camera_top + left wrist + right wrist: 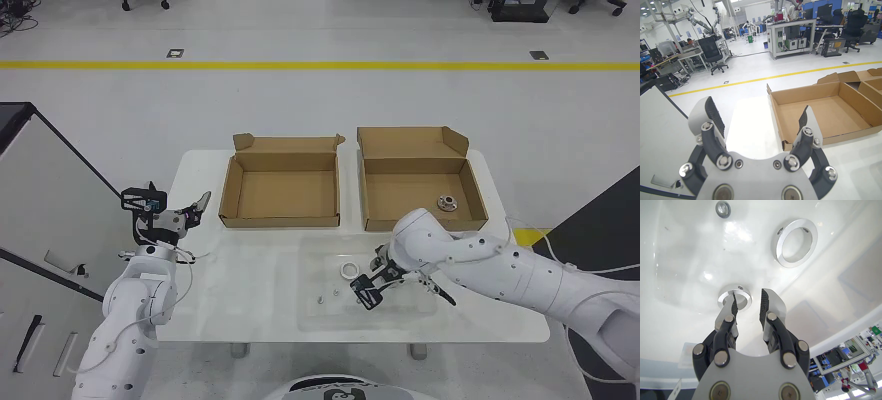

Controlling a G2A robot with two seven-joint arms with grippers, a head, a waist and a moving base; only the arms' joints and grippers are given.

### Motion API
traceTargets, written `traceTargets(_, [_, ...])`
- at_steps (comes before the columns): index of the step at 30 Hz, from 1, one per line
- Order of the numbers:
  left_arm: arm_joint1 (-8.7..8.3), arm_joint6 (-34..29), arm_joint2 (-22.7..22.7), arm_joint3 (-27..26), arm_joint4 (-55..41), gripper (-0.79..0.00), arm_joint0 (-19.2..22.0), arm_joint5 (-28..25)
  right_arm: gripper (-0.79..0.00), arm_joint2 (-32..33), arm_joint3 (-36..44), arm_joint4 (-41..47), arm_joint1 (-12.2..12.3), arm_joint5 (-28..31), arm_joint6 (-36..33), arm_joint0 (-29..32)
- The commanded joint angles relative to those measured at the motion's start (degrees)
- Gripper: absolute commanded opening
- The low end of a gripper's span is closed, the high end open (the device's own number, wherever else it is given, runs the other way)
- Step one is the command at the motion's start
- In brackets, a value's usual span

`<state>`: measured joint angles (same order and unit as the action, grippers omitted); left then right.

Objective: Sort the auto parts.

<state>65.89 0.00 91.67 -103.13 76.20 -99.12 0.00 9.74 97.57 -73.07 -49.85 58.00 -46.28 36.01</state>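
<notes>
A white desk [250,320] stands on a pale workshop floor crossed by a yellow line, with office chairs and equipment racks in the room behind. Seen from above, two open cardboard boxes sit side by side on the far half of the desk. The left box [280,195] is at about 11 o'clock and the right box [400,190] at about 1 o'clock. A round metal part [448,203] lies in the right box, near its right wall. A clear tray [420,255] lies on the near half of the desk, around 6 o'clock, just in front of the boxes.

The right tool [748,292] is down in the tray with its fingers partly open, gripping nothing. One fingertip dips into the bore of a small ring [743,289] and the other stands just outside the ring's rim, clear of the metal. The small ring rests flat on the tray floor.

A large ring [778,247] lies in the same tray, well apart from the small one. From above it sits at roughly 10 o'clock from the right tool. A small round part [723,207] lies farther off in the tray, at about 9 o'clock.

The left tool [757,103] hangs above the desk's 9 o'clock edge, pointing towards the left box. Its fingers are spread wide and empty.
</notes>
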Motion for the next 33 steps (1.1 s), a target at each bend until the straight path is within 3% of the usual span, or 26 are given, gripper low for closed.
traceTargets(1, [0.0,0.0,0.0,0.0,0.0,0.0,0.0,0.0,-0.474,0.0,0.02,0.14,-0.08,0.0,0.0,0.19])
traceTargets(33, [0.0,0.0,0.0,0.0,0.0,0.0,0.0,0.0,-0.542,0.0,-4.21,2.49,-1.07,0.0,0.0,0.41])
